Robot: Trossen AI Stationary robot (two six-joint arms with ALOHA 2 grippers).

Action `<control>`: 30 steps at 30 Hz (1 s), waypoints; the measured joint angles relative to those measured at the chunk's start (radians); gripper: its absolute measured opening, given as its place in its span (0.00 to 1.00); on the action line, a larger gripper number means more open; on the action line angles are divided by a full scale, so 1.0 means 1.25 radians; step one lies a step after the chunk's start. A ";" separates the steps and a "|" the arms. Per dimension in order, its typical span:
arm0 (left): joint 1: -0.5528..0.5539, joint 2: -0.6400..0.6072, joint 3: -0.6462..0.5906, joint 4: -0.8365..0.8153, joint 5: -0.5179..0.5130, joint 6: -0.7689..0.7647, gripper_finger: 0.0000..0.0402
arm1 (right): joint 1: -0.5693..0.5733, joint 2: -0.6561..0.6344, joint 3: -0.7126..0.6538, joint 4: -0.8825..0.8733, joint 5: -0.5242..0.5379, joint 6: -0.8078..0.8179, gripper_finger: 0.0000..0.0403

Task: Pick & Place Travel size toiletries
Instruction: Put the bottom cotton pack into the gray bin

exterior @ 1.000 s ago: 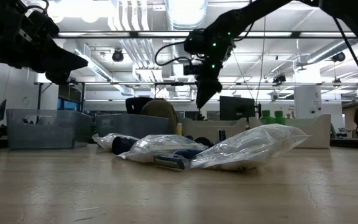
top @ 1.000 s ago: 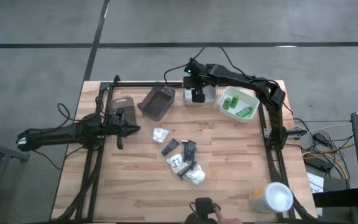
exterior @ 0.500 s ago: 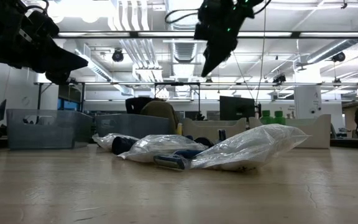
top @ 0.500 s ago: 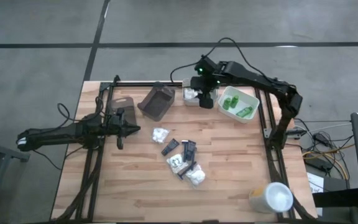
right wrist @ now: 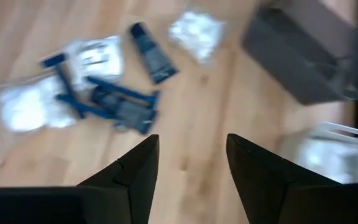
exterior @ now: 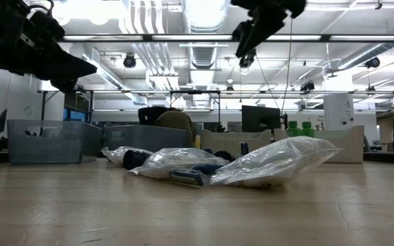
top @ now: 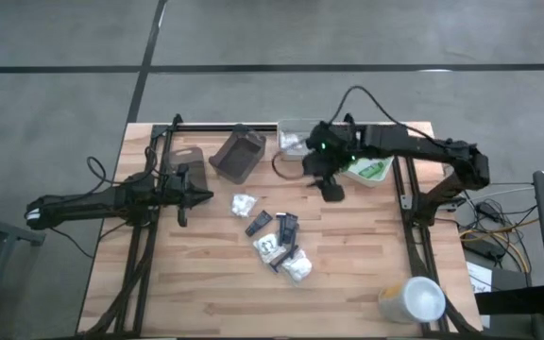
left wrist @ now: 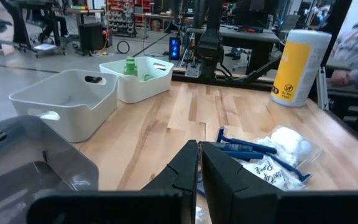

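Observation:
The toiletries lie in a loose pile (top: 280, 244) mid-table: white crinkly packets, dark flat tubes and blue razors in clear bags, seen low as a heap (exterior: 217, 167). One white packet (top: 244, 203) lies apart. Green bottles sit in the white tray (top: 366, 168) by the right frame. My right gripper (top: 333, 192) hangs open above bare wood between the trays and the pile; its wrist view looks down on the pile (right wrist: 98, 87) past the gripper (right wrist: 188, 168). My left gripper (top: 206, 196) waits shut at the table's left, raised (exterior: 70, 68).
Along the far edge stand a grey tray (top: 185, 161), a brown tray (top: 239, 154) and a white tray with white packets (top: 296, 142). A big white and yellow wipes canister stands at the near right corner. Black frame rails run down both table sides. Bare wood surrounds the pile.
My right gripper has left the white tray at the far edge and swung toward the table's right and near side, ending over bare wood beside the green-bottle tray. In the low view it has climbed higher. The toiletries and my left arm have kept still.

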 joint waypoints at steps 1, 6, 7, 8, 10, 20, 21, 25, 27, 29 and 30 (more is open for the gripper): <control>0.000 0.000 0.000 0.000 0.000 0.015 0.06 | 0.019 -0.007 -0.014 -0.001 0.000 0.001 0.47; 0.000 0.000 0.000 0.009 0.000 0.063 0.06 | 0.117 -0.036 -0.075 -0.002 0.000 0.002 0.51; 0.000 0.000 0.000 0.014 0.000 0.068 0.06 | 0.136 -0.038 -0.083 -0.002 0.000 0.002 0.52; 0.000 0.000 0.000 0.018 0.000 0.069 0.06 | 0.155 -0.040 -0.091 -0.001 0.000 0.002 0.52; 0.000 0.000 0.000 0.018 0.000 0.070 0.06 | 0.196 -0.040 -0.101 0.004 0.000 0.004 0.54; 0.000 0.000 0.000 0.009 0.000 0.070 0.06 | 0.333 -0.038 -0.160 0.133 0.005 0.026 0.66; -0.001 0.000 0.000 0.009 0.000 0.070 0.06 | 0.337 -0.038 -0.163 0.141 0.007 0.036 0.68; 0.000 0.000 0.000 0.009 0.000 0.070 0.06 | 0.356 -0.038 -0.167 0.160 0.009 0.054 0.71; 0.000 0.000 0.000 0.009 0.000 0.070 0.06 | 0.370 -0.034 -0.168 0.169 0.009 0.055 0.73; 0.000 0.000 0.000 0.009 0.000 0.070 0.06 | 0.385 -0.026 -0.168 0.179 0.008 0.047 0.74; 0.000 0.000 0.000 0.009 0.000 0.070 0.06 | 0.393 -0.021 -0.168 0.178 0.008 0.044 0.74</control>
